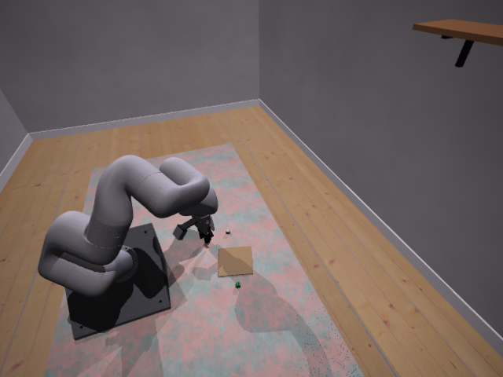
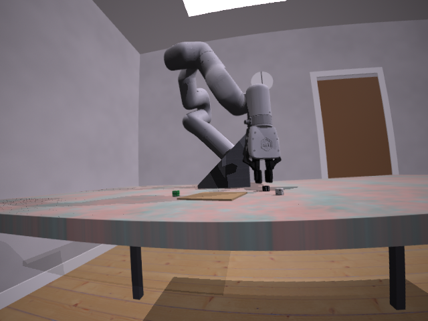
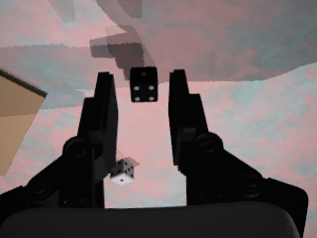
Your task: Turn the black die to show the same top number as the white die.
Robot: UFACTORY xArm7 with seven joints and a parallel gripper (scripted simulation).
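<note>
Little of the task looks done: the gripper (image 2: 263, 180) hangs just above the black die (image 3: 143, 83) with its fingers partly apart and nothing between them, so grasping, turning, placing on the mat (image 2: 210, 196) and letting go are all left. The black die is a small dark cube showing four white pips on top; it lies off the mat, away from the table's (image 2: 214, 229) edges near the arm's base, just beside the white die (image 2: 279, 191).
</note>
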